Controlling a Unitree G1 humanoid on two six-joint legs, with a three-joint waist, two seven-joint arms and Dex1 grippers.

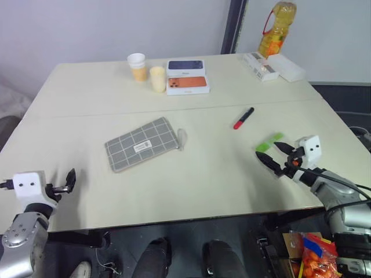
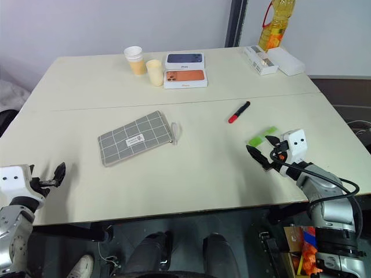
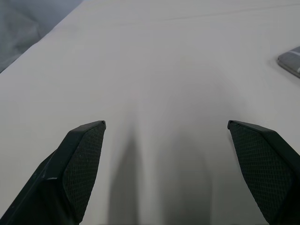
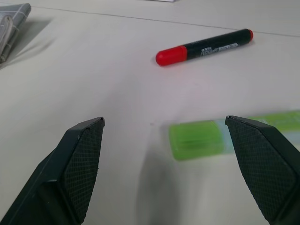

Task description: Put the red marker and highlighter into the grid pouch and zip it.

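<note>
Nearest, at the front corners of the smooth, matte cream table (image 1: 191, 191), both grippers hang with nothing held. The left gripper (image 3: 166, 124) sits low over bare tabletop at the front left, its two black fingers (image 3: 82, 161) spread wide apart; the wrist view brings out a fine cross-hatched rubber texture on their wedge-shaped pads, which the head views cannot resolve. The right gripper (image 1: 272, 155) at the front right also has its fingers parted wide, pointing inward across the table.

Just ahead of it lies the short, chunky bright-green plastic highlighter (image 1: 269, 142), flat on the surface. The right wrist view shows its ribbed, translucent cap end between the finger pads, untouched. Slightly farther back lies the slim marker with a red cap end and a black barrel (image 1: 243, 118), on its side, apart from the highlighter; only the right wrist view reveals white lettering along its barrel.

Left of centre rests the flat, rectangular grey fabric pouch with white grid lines (image 1: 141, 144), a small white label at its middle and a pale pull tab trailing from its right end.

At the far side stand a white paper cup (image 1: 137, 65), a cream cylinder (image 1: 157, 79), a dark phone box (image 1: 186, 66) and an orange one (image 1: 187, 84), two white boxes (image 1: 272, 66), and a yellow oil bottle (image 1: 276, 28).
</note>
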